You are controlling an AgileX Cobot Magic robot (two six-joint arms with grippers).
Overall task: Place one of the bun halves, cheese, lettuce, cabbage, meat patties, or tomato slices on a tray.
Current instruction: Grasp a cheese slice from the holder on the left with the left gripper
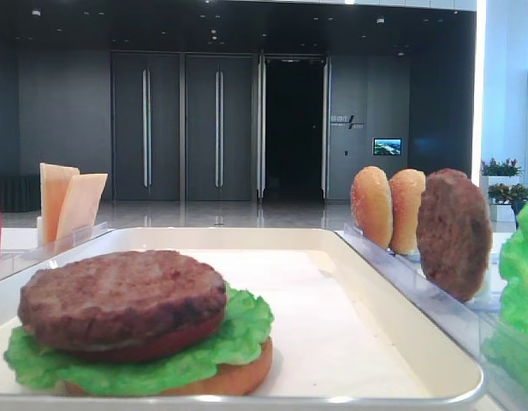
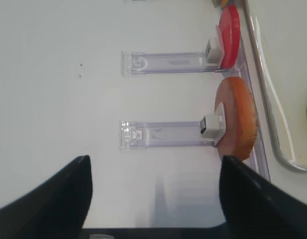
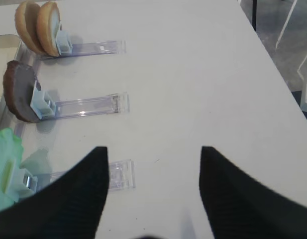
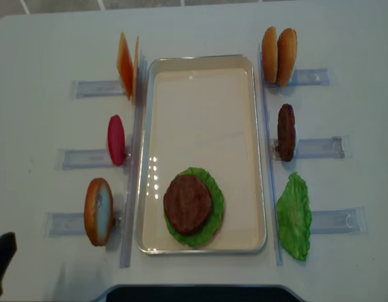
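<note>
No writing is legible anywhere. The left gripper (image 2: 153,199) and right gripper (image 3: 151,194) both hover over bare table (image 4: 43,50), jaws spread, holding nothing.

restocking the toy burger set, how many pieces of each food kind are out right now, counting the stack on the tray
bun halves: 4
meat patties: 2
lettuce: 2
tomato slices: 2
cheese: 2
total: 12

The stack's bun and tomato show only in the exterior view.

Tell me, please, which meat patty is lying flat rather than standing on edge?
The meat patty on the tray, topping the lettuce; the other patty stands in its rack.
</note>
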